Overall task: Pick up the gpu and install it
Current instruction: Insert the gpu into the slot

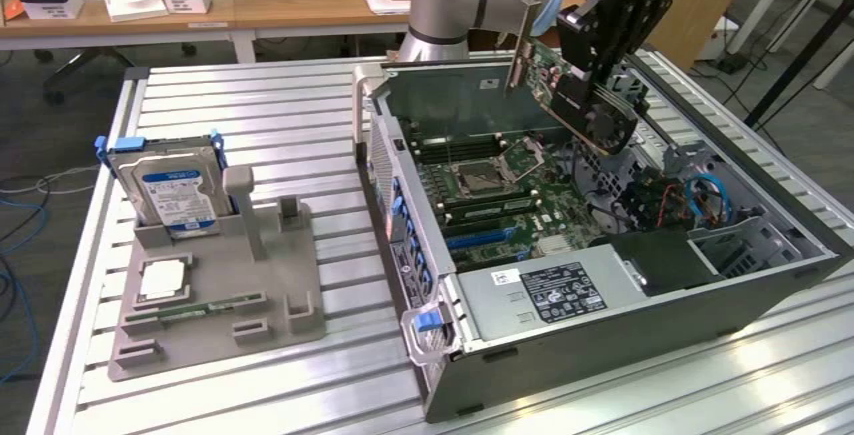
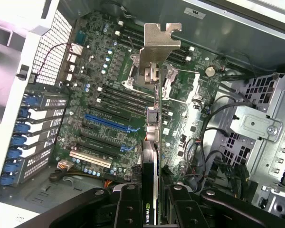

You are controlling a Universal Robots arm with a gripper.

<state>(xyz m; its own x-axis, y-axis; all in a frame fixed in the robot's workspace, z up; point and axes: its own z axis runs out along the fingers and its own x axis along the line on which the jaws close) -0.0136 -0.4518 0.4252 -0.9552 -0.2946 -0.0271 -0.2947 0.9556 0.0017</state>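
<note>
The gpu (image 1: 577, 95) is a dark green card with a black cooler and a silver bracket (image 1: 517, 50). It hangs tilted in the air above the open computer case (image 1: 627, 300), over the far part of the motherboard (image 1: 487, 190). My gripper (image 1: 603, 73) is shut on it from above. In the wrist view the gpu (image 2: 152, 152) appears edge-on, its silver bracket (image 2: 157, 45) pointing away from me. My black fingers (image 2: 129, 209) clamp its near end on both sides. Below it lie the motherboard's slots, among them a blue slot (image 2: 109, 122).
On the exterior view's left a grey holder (image 1: 267, 285) carries an upright hard drive (image 1: 171, 187), a flat chip (image 1: 160, 277) and a narrow memory stick (image 1: 203, 307). Drive cages and cables (image 1: 681, 200) fill the case's right side. The slatted table (image 1: 267, 105) surrounds everything.
</note>
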